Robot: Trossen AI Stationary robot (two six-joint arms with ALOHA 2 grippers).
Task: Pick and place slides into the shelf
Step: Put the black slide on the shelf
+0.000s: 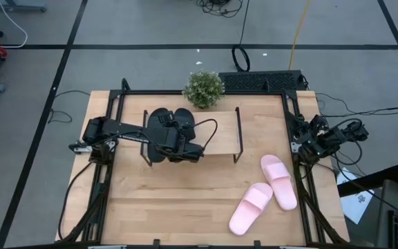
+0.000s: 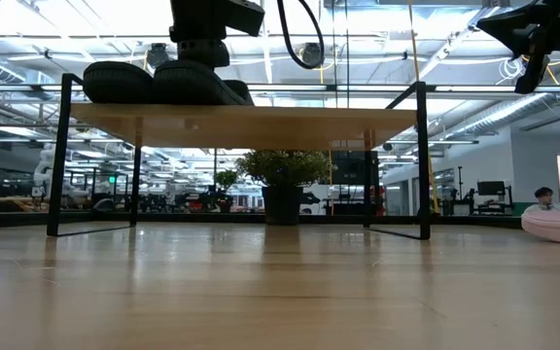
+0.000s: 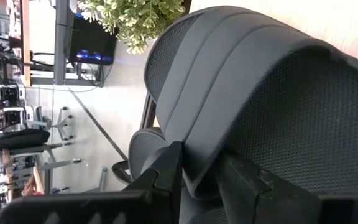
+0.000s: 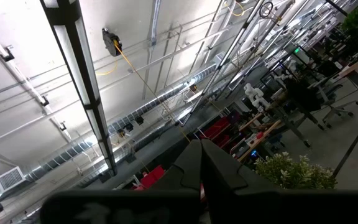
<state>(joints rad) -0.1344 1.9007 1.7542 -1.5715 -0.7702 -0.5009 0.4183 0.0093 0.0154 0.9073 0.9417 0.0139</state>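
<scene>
Nearest the camera, two pale pink slides (image 1: 264, 194) lie on the bench (image 1: 171, 214) at near right, long axes running near-left to far-right and near-right to far-left. The left hand (image 1: 184, 149) reaches across the shelf (image 1: 216, 128), clenched on the strap of a black slide (image 3: 260, 93) beside its mate (image 1: 159, 124). The right hand (image 4: 201, 163), fingers together, is folded at the right edge.

Count, high view: 2 black slides (image 1: 170, 126) on the shelf (image 1: 220, 135), centre-left of frame. 2 pink slides (image 1: 267, 190) on the worktop (image 1: 178, 200), lower right. 1 shelf. 1 potted plant (image 1: 204, 88), top centre. 2 arms: left pincer (image 1: 185, 149), right pincer (image 1: 309, 142).
</scene>
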